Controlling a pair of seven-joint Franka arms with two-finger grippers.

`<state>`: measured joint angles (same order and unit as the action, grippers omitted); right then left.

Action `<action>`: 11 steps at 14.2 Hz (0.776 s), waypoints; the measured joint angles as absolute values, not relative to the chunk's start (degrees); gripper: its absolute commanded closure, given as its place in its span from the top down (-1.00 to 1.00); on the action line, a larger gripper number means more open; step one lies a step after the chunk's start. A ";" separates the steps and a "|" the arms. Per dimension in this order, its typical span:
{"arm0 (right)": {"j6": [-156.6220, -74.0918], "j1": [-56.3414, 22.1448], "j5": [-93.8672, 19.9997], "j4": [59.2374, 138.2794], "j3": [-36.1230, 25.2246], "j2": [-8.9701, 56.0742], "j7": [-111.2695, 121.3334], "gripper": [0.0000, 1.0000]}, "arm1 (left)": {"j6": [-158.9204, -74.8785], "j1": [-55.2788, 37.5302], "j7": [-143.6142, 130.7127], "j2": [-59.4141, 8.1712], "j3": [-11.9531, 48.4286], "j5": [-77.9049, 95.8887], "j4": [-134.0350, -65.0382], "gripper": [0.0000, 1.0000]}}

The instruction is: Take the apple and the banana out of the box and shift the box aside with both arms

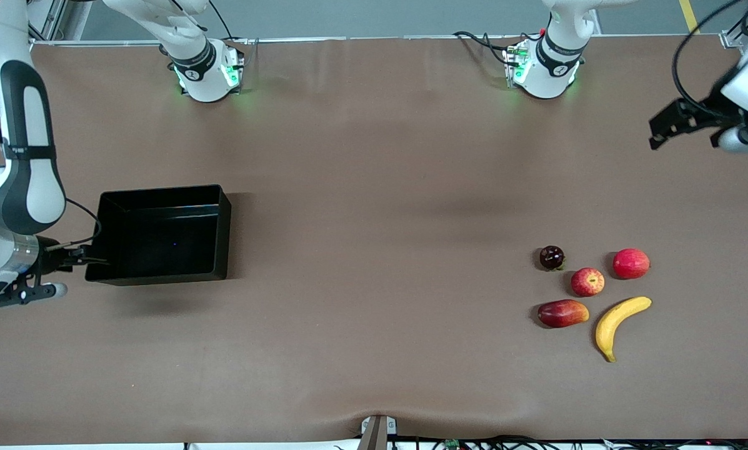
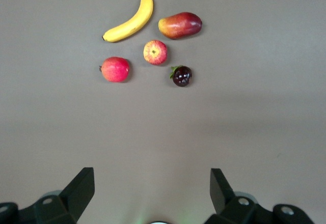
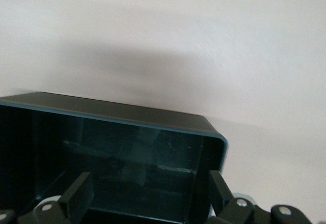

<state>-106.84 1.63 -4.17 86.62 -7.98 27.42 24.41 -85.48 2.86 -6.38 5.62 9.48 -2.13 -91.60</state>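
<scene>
The black box point(image 1: 222, 232) rests on the table toward the right arm's end. My right gripper point(image 1: 89, 257) is at the box's short wall, open, both fingers in the air above the box's end. The yellow banana point(image 1: 620, 322) and the streaked apple point(image 1: 587, 282) lie toward the left arm's end, the banana nearer the front camera. My left gripper point(image 1: 659, 131) hangs open and empty in the air over that end of the table. Its wrist view shows the banana point(image 2: 130, 20) and apple point(image 2: 155, 52) well ahead of my left gripper point(image 2: 153, 183).
A red-yellow oblong fruit point(image 1: 563, 313) lies beside the banana. A plain red round fruit point(image 1: 631, 263) and a small dark fruit point(image 1: 552, 257) sit just farther from the front camera than the apple. Bare brown tabletop point(image 1: 380, 250) stretches between box and fruits.
</scene>
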 measured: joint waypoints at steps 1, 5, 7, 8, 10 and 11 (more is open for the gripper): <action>-103.08 -0.10 -1.75 82.78 -7.93 27.32 24.35 1.00 | -85.39 1.66 -6.55 6.35 8.54 -2.13 -91.99 1.00; -93.03 -4.76 1.88 71.28 -7.82 25.87 24.30 1.00 | -85.15 -2.41 -6.03 7.48 3.80 -2.13 -92.16 1.00; -89.76 -5.13 0.60 69.20 -7.65 23.57 24.20 1.00 | -84.24 -2.46 -5.98 7.49 3.41 -2.13 -92.17 1.00; -87.16 -4.99 -1.37 68.42 -7.88 22.60 24.11 1.00 | -83.76 -2.46 -5.98 7.54 3.31 -2.13 -92.04 1.00; -81.06 -4.69 -3.45 66.55 -8.14 20.74 20.28 1.00 | -82.84 -2.45 -5.98 7.80 3.26 -2.13 -91.13 1.00; -79.10 -4.63 -3.92 66.28 -8.12 19.12 15.90 1.00 | -82.26 -2.43 -5.98 8.06 3.23 -2.13 -90.86 1.00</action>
